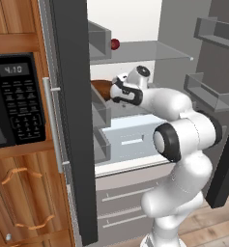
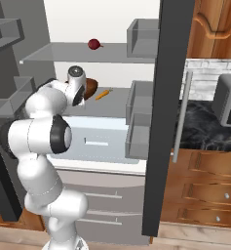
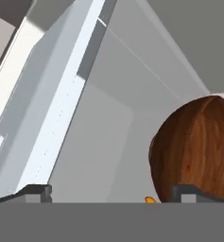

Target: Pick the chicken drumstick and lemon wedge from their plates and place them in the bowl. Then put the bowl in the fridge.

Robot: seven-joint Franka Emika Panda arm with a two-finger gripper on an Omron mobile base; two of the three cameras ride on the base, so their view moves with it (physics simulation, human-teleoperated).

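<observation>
your pincer (image 3: 111, 193) stands wide open, gripping nothing. the bowl (image 3: 193, 146) sits on the fridge (image 1: 75, 120) shelf, off to one fingertip's side rather than between them, so you can back straight out.

Warm brown wooden cabinets (image 1: 19, 193) with curved handles fill the left of the left base view, and a black microwave (image 1: 14, 103) with a lit clock and keypad is built into them. In the right base view, more wooden drawers (image 2: 204, 190) with small round knobs sit below a dark speckled counter (image 2: 204, 129), where a steel appliance (image 2: 229, 100) stands against a pale brick backsplash (image 2: 209, 73). An upper cabinet (image 2: 217, 27) hangs above it. The floor (image 1: 212, 222) is light wooden planks. The light is even and soft, without hard shadows.
</observation>
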